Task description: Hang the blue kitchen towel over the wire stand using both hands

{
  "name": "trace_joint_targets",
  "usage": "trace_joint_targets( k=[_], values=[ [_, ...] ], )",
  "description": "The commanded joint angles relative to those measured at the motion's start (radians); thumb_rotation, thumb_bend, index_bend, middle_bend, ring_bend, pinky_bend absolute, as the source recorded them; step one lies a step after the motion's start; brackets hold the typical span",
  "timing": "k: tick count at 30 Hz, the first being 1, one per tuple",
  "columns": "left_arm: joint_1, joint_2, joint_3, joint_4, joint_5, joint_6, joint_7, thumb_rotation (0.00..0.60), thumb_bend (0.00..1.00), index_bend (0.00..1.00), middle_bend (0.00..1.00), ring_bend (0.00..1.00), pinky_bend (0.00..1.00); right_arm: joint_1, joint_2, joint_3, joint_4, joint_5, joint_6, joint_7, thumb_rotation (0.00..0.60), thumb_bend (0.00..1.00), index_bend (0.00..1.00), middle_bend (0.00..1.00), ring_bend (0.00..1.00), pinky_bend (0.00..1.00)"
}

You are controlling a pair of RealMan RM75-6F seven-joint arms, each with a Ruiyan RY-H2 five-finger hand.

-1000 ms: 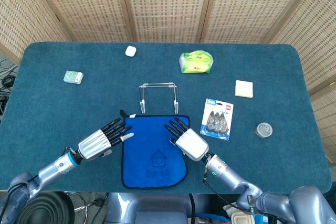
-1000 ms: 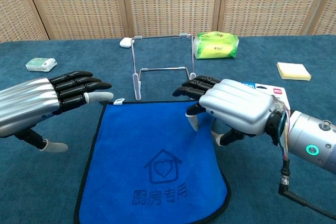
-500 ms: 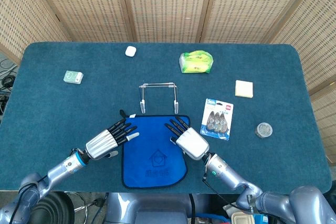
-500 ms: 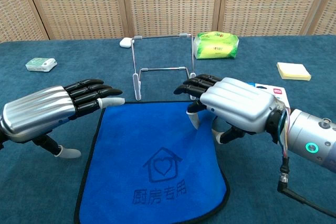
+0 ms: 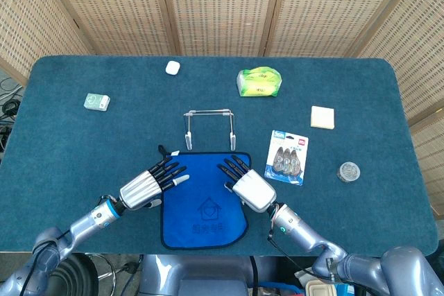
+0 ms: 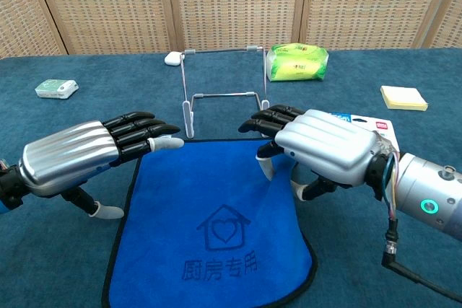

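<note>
Now the left hand hovers spread over the blue towel (image 6: 216, 221), empty, and the half-closed right hand (image 6: 317, 143) pinches the towel's right edge, near the wire stand (image 6: 222, 91).

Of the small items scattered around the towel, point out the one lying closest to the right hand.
The blister pack of small grey pieces, just beside the right hand. The round tin, yellow notepad and green packet all lie farther off.

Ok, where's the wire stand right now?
In the head view, the thin metal wire stand stands upright at the table's middle, just beyond the far edge of the flat blue kitchen towel, with the green packet further back right.
</note>
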State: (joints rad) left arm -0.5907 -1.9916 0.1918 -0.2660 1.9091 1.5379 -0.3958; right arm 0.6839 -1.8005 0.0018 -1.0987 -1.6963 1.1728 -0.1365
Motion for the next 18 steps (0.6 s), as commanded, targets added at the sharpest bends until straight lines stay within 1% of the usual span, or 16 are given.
trace_joint_targets(
  k=[1,7,9,14,18],
  values=[
    [-0.011,-0.014,-0.002,0.003,-0.01,-0.008,-0.002,0.6,0.0,0.07,0.0,0.0,0.0,0.0,0.001,-0.001,0.001,0.0,0.001,0.003,0.6,0.54,0.62,0.11,0.0,0.05],
    [-0.024,-0.032,0.003,0.015,-0.023,-0.021,-0.007,0.6,0.0,0.08,0.0,0.0,0.0,0.0,0.002,-0.003,0.002,-0.002,0.003,0.008,0.6,0.54,0.62,0.11,0.0,0.05],
    [-0.027,-0.037,0.008,0.02,-0.023,-0.021,-0.006,0.6,0.02,0.08,0.0,0.0,0.0,-0.001,0.002,-0.002,0.001,-0.001,0.005,0.01,0.6,0.54,0.62,0.11,0.0,0.05],
    [-0.031,-0.041,0.013,0.024,-0.03,-0.02,-0.01,0.6,0.14,0.11,0.0,0.0,0.0,-0.001,0.003,-0.002,-0.001,-0.002,0.006,0.011,0.6,0.54,0.62,0.11,0.0,0.05],
    [-0.034,-0.042,0.016,0.024,-0.038,-0.028,-0.01,0.6,0.2,0.14,0.0,0.0,0.0,0.0,0.003,-0.004,-0.003,-0.005,0.007,0.014,0.6,0.54,0.62,0.11,0.0,0.05]
  ],
)
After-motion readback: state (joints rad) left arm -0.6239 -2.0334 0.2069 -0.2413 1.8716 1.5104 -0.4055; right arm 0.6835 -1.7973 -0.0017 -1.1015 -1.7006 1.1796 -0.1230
